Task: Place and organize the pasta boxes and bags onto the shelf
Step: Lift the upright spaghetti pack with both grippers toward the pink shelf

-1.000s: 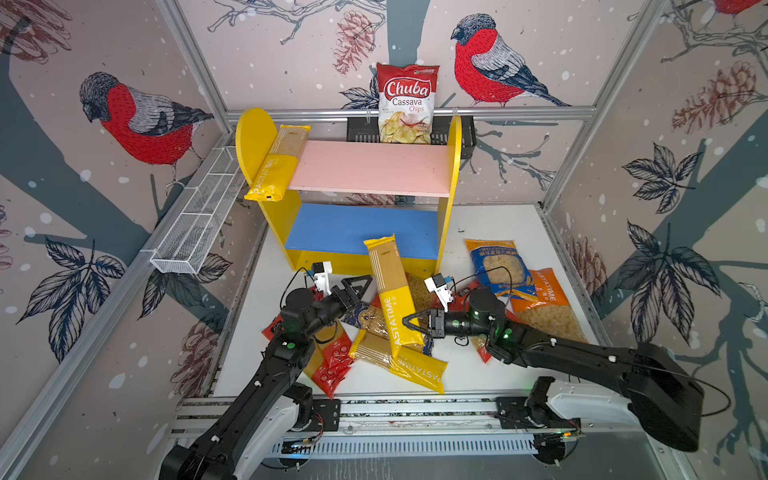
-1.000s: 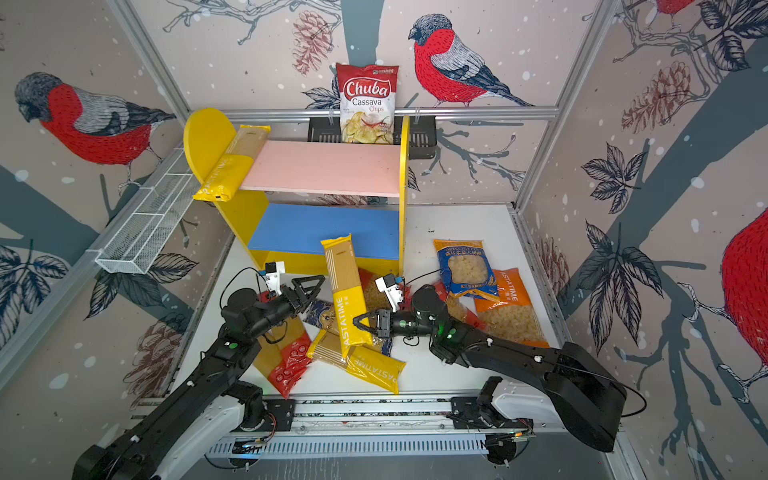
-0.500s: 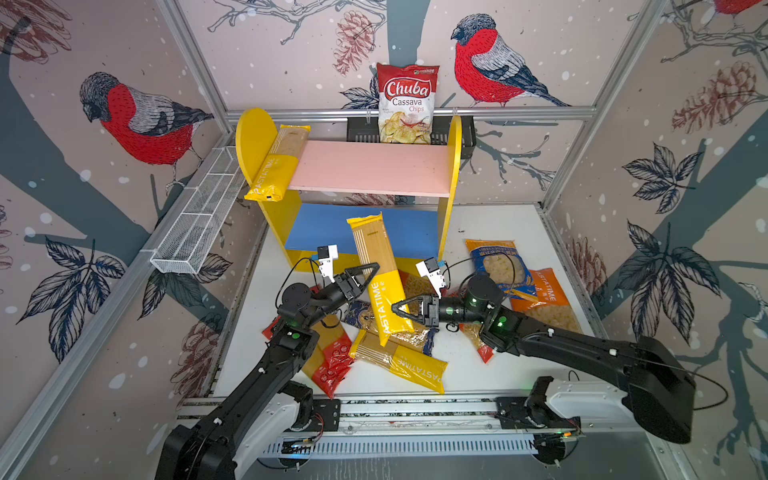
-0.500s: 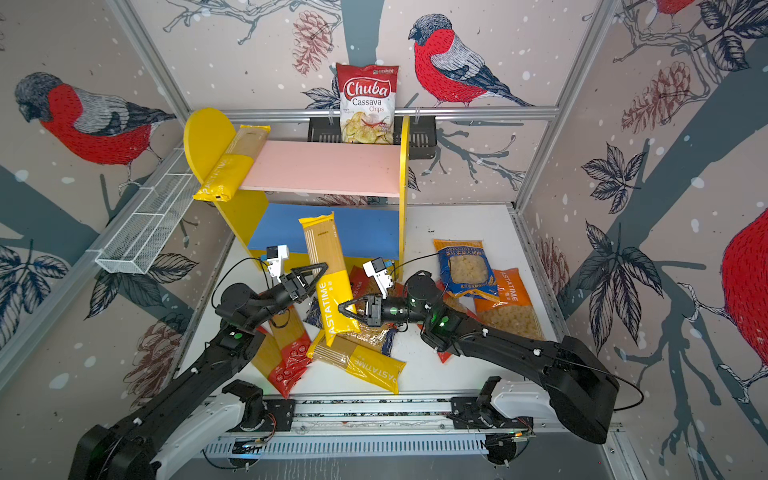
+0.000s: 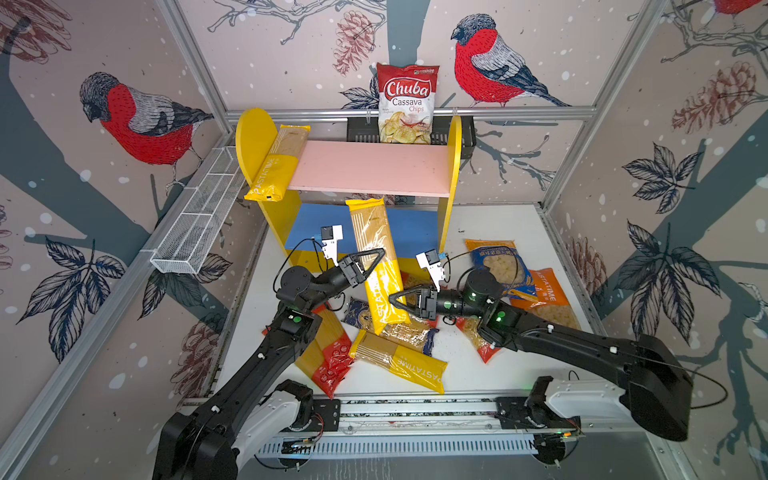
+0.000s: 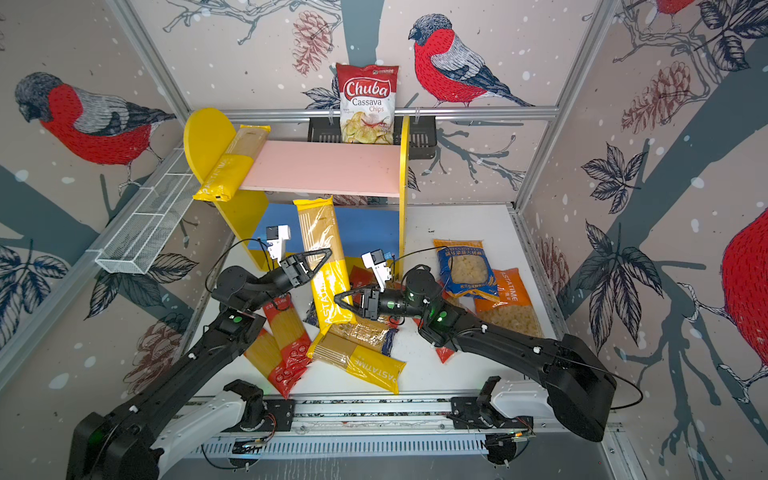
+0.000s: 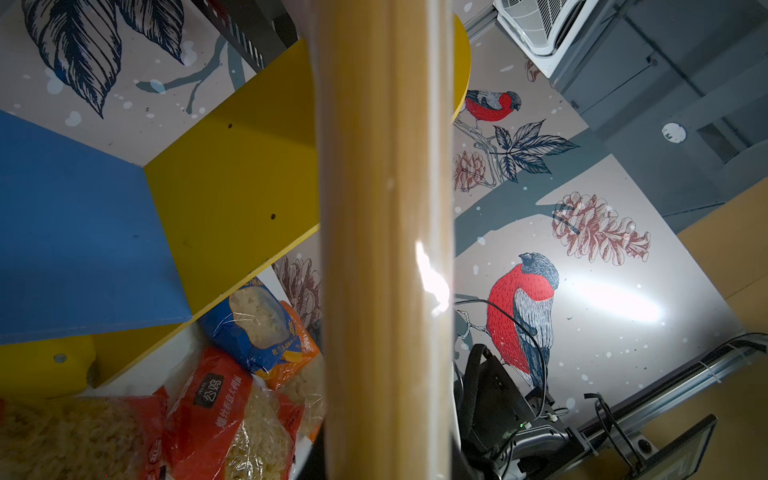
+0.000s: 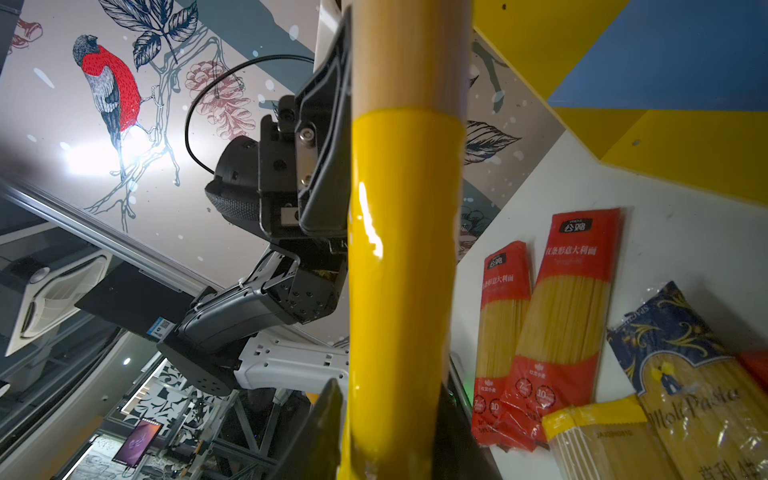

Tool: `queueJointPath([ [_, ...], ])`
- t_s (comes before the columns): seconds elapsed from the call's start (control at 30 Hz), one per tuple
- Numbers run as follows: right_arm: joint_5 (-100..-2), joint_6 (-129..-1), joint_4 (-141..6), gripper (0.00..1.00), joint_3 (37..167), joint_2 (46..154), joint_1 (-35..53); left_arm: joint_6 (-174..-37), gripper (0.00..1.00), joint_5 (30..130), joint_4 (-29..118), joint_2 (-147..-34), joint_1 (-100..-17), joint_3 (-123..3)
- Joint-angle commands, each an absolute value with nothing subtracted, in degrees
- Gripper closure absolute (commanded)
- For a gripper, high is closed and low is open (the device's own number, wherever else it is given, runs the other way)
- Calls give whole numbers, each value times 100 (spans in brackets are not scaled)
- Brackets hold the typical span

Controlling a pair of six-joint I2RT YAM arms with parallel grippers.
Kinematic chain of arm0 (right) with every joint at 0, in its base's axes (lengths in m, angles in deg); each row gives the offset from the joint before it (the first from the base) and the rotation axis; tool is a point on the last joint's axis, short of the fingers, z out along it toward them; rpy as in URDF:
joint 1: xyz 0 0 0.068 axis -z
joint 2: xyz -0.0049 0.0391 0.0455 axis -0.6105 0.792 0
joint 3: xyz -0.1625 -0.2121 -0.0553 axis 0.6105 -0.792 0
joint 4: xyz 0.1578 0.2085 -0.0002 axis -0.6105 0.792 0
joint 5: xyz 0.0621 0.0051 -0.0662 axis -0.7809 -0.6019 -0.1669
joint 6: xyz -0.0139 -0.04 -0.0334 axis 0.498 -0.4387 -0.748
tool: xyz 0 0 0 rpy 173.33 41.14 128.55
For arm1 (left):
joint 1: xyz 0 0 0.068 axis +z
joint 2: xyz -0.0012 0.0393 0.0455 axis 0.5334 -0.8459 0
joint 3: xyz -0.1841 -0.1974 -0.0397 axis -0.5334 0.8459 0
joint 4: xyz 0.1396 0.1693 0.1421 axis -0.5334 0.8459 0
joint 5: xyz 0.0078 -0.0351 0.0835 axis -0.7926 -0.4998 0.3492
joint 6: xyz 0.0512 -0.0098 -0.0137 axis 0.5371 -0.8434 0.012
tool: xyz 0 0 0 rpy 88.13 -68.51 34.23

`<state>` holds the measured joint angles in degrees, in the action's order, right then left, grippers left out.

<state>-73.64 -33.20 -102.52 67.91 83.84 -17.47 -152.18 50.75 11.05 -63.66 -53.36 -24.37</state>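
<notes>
A long yellow PASTATIME pack (image 5: 370, 232) (image 6: 320, 232) hangs tilted in front of the shelf's blue lower board (image 5: 409, 228). My left gripper (image 5: 376, 262) (image 6: 324, 259) is shut on its middle. My right gripper (image 5: 395, 301) (image 8: 390, 415) stands open around its yellow lower end, with a small gap at one finger. A second PASTATIME pack (image 5: 278, 166) lies on the pink upper board (image 5: 370, 166) against the left side panel. On the table lie another yellow pack (image 5: 399, 361), red spaghetti packs (image 5: 328, 357), a dark blue pack (image 5: 359, 316), and blue (image 5: 496, 266), orange (image 5: 548, 299) and red (image 5: 478, 343) bags.
A Chuba chips bag (image 5: 407, 104) stands in a black basket (image 5: 463, 133) behind the shelf. A white wire rack (image 5: 199, 224) hangs on the left wall. The arms' rail (image 5: 415, 409) runs along the table's front edge.
The right gripper raised the yellow pack off the pile towards the shelf. The left gripper moved in and closed on the pack, and the right jaws then loosened.
</notes>
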Motion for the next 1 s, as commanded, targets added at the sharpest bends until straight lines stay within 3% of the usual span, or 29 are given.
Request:
queueJointPath([
  [0.0,-7311,-3644,-10341,53,6820,8364,-1770,-14800,92,5088,902,-6435,-5301,-2828],
  [0.13,-7264,-3759,-10248,47,6784,8364,-1834,-14784,94,4990,887,-6616,-5134,-3195],
  [0.3,-7078,-3804,-10278,49,6850,8364,-1918,-14793,94,4901,903,-6795,-5101,-3491],
  [0.4,-6866,-3903,-10230,58,7030,8492,-1944,-14845,94,4885,944,-6840,-5098,-3586],
  [0.47,-6727,-3931,-10234,70,7200,8602,-1939,-14822,91,4862,1068,-6871,-5097,-3709],
  [0.63,-6597,-3882,-10437,85,7627,8866,-1927,-14834,69,4819,1453,-6914,-4950,-4022],
  [0.97,-6641,-3284,-10831,92,9016,9655,-1680,-15387,33,4682,1132,-6598,-4294,-3702],
])
